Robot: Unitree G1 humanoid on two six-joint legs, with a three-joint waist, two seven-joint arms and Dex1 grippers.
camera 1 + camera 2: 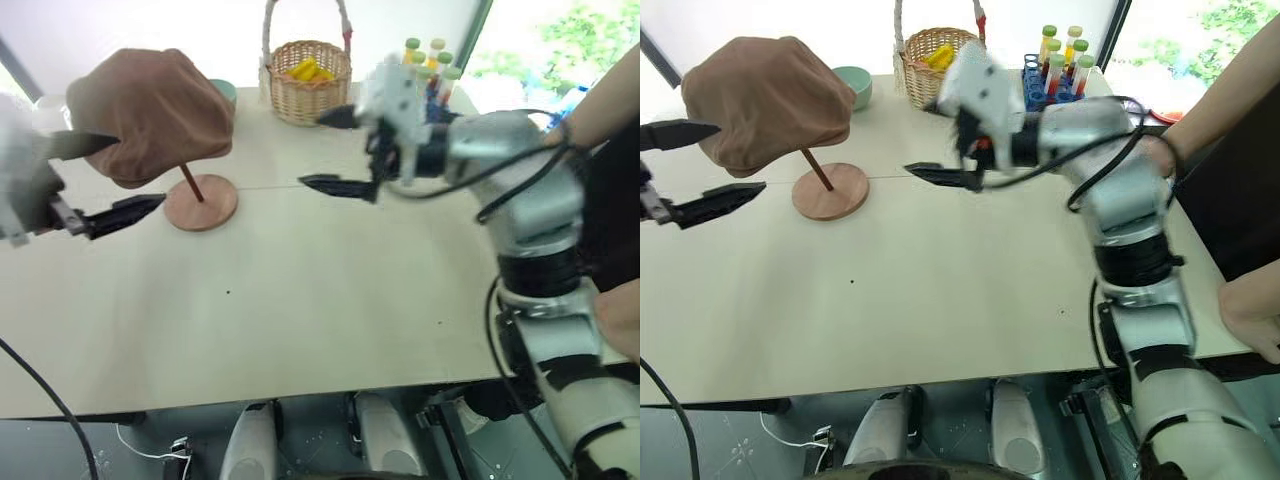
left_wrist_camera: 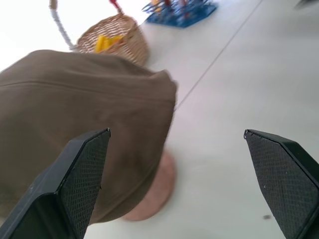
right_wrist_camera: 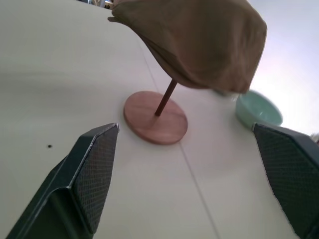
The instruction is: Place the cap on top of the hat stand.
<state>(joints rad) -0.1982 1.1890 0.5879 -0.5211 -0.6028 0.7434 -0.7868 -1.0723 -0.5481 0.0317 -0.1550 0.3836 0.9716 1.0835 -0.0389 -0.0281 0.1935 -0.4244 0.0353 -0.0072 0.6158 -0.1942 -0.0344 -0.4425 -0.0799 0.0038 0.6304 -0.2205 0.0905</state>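
Observation:
The brown cap (image 1: 150,110) rests draped over the top of the hat stand, hiding its top disc. The slanted rod and round wooden base (image 1: 205,205) show beneath it at the table's back left. My left gripper (image 1: 740,156) is open at the cap's left side, one finger level with the fabric and the other lower, near the base. In the left wrist view the cap (image 2: 75,114) sits beside one finger (image 2: 75,174). My right gripper (image 1: 312,150) is open in the air right of the stand, pointing toward it, holding nothing. The right wrist view shows the cap (image 3: 199,40) above the base (image 3: 154,117).
A wicker basket (image 1: 310,80) with yellow items stands at the back centre, and a blue rack of tubes (image 1: 1055,75) is to its right. A mint bowl (image 1: 853,85) sits behind the cap. A person's arm (image 1: 1230,90) reaches in at the right. The pale table (image 1: 300,320) stretches forward.

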